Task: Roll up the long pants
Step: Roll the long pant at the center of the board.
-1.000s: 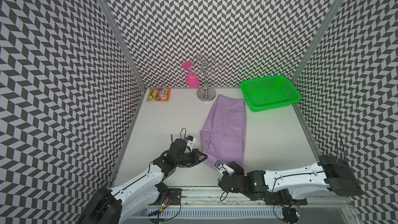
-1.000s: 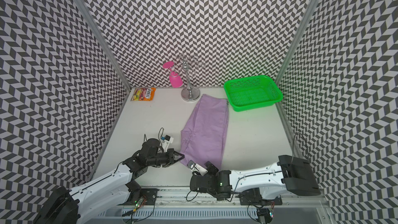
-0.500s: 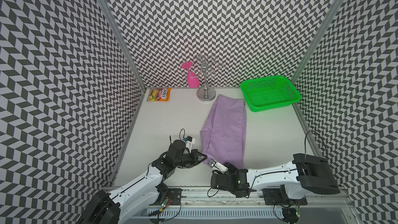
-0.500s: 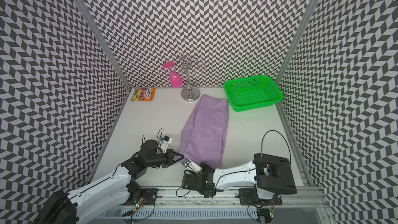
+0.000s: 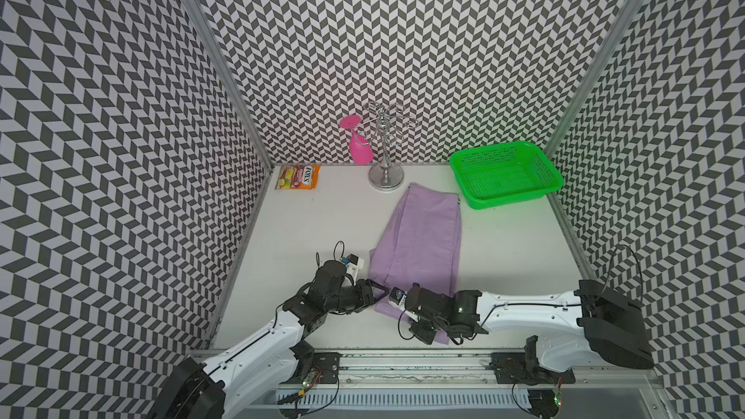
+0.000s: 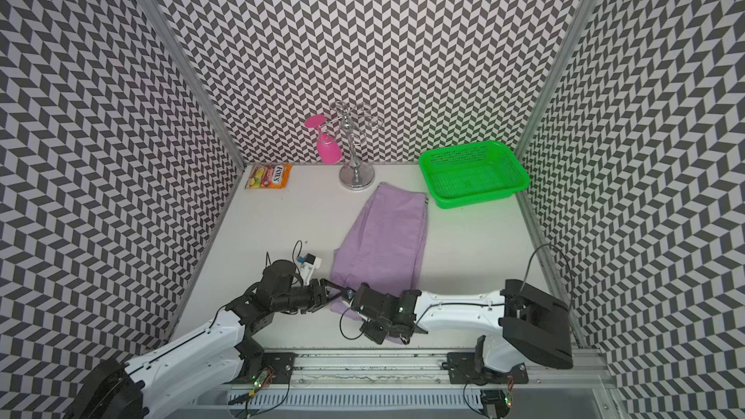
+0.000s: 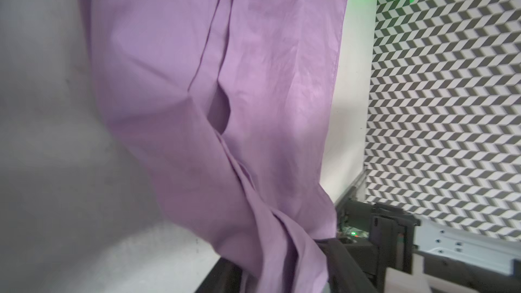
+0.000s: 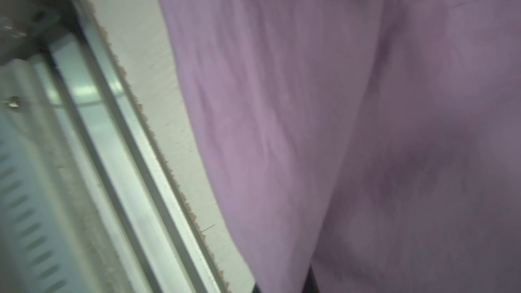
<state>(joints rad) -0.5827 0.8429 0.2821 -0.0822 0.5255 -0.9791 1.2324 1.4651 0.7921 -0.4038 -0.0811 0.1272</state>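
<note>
The long pants (image 5: 423,235) (image 6: 383,235) are lilac and lie lengthwise on the white table, waistband at the back, hems at the front. My left gripper (image 5: 375,293) (image 6: 328,291) sits at the near left corner of the hem. In the left wrist view its gripper (image 7: 282,273) has dark fingers (image 7: 345,262) standing apart, with bunched lilac cloth (image 7: 253,80) between them. My right gripper (image 5: 425,330) (image 6: 383,330) is low over the near hem. In the right wrist view the cloth (image 8: 338,108) fills the right part of the frame and runs into the shut gripper (image 8: 282,286).
A green basket (image 5: 508,199) stands at the back right, touching the waistband corner. A chrome stand (image 5: 386,177) holding a pink glass (image 5: 360,151) is at the back middle. A sweets packet (image 5: 299,176) lies at the back left. The metal rail (image 5: 403,352) runs along the front edge.
My right gripper has gone from open to shut on the near hem. My left gripper's jaws, shut before, have parted around the hem corner.
</note>
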